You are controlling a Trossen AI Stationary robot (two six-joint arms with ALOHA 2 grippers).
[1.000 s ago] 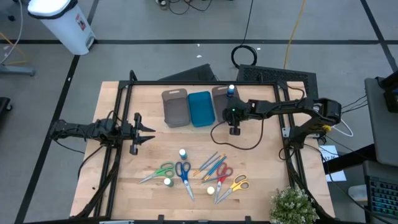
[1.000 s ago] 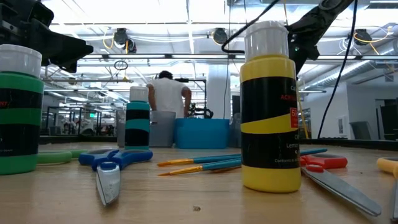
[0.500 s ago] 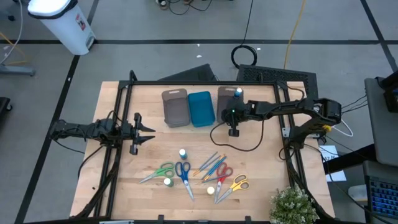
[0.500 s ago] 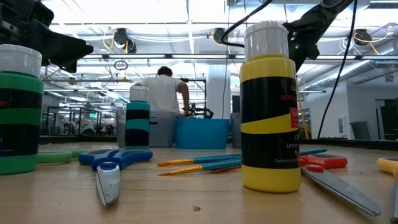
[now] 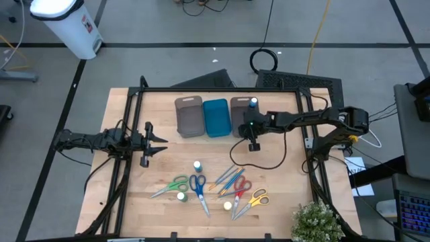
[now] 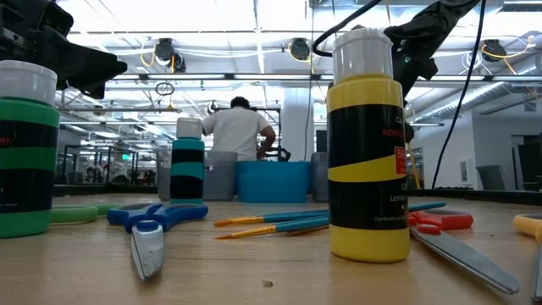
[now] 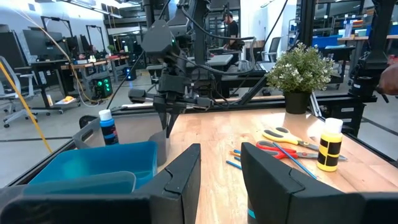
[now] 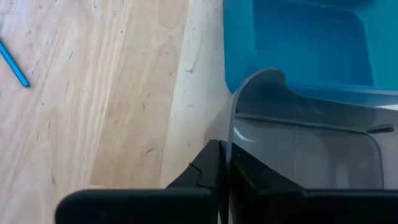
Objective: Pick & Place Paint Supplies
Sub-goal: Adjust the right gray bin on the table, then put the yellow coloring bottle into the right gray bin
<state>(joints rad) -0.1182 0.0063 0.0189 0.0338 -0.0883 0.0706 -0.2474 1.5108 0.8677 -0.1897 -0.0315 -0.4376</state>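
On the near half of the table lie the paint supplies: three small bottles [image 5: 197,165], several scissors [image 5: 198,188] and thin brushes [image 5: 228,177]. At the far side a grey tray [image 5: 189,115], a blue tray [image 5: 216,116] and a second grey tray [image 5: 240,111] stand in a row. A white-capped blue bottle [image 5: 253,103] stands upright in that second grey tray. My right gripper [image 5: 243,129] is at this tray's near end, pointing slantwise down, shut on its rim. My left gripper [image 5: 160,140] waits level and open at the table's left, with nothing between its fingers [image 7: 180,174]. My right gripper pinches the rim of the right grey tray at its near rounded corner [image 8: 231,127]. The thin wall runs into the slit between the two fingers [image 8: 208,167], one inside the tray and one outside. The fingers come slanting down from above and from the table's right. The tray's bottom rests on the table.
The table's black frame [image 5: 201,89] runs round its edges. A potted plant [image 5: 316,222] stands at the near right corner. The right arm's cable [image 5: 259,161] loops over the bare wood between the trays and the supplies.
My right gripper has shut on the right grey tray's rim and rolled a little at the wrist. The tray, with the white-capped blue bottle in it, has shifted slightly on the table, first toward the right edge, then toward the near edge.
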